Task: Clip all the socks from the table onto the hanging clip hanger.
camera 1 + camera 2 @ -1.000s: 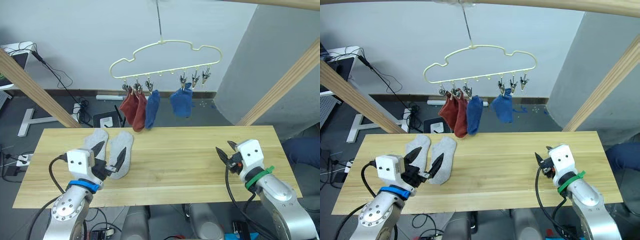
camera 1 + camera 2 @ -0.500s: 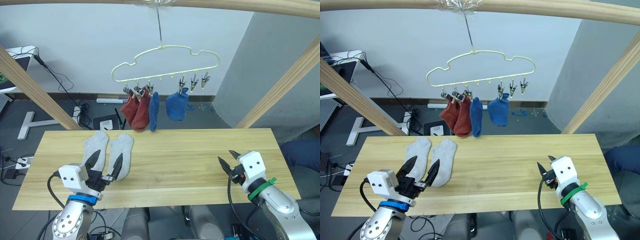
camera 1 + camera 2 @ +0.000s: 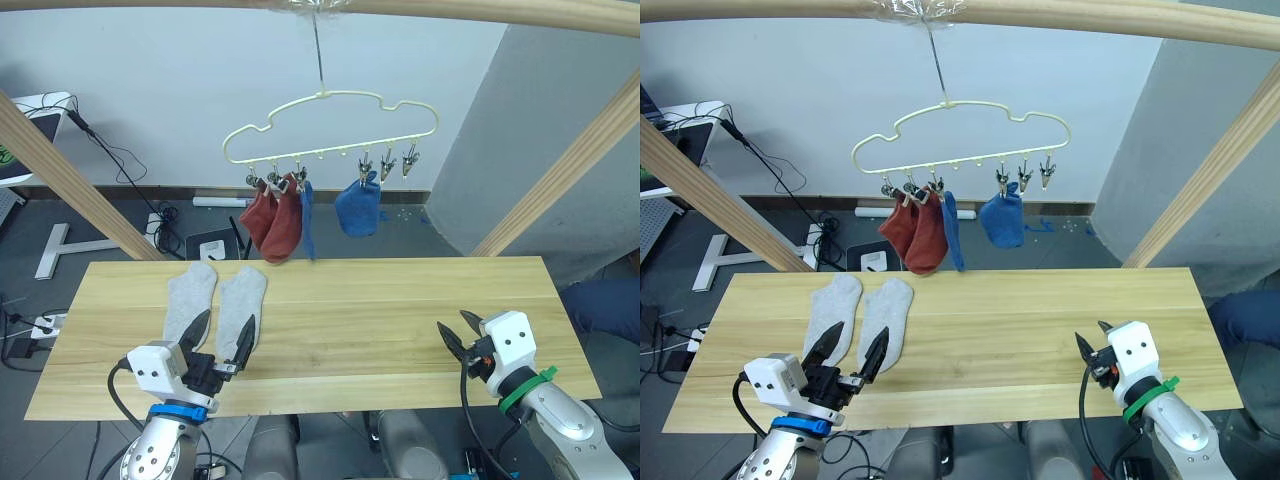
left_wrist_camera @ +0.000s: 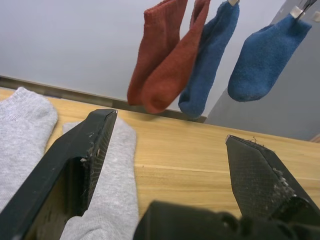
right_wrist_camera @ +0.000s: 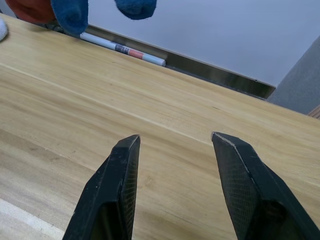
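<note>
Four socks hang clipped on the clip hanger (image 3: 330,125); two grey socks (image 3: 215,305) lie on the table (image 3: 400,310) below its left end. Next move, likely: grasp one. Left gripper (image 3: 218,340), fingers apart, hovers at their near ends; right gripper (image 3: 457,335), also open, idles far right.

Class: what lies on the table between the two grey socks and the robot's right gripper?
Nothing: in the left eye view, bare light wood tabletop stretches from the two light grey knit socks to the right gripper.

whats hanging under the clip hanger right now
Under the clip hanger: two rust red socks overlapping, then two blue socks. The rightmost clips look empty.
</note>
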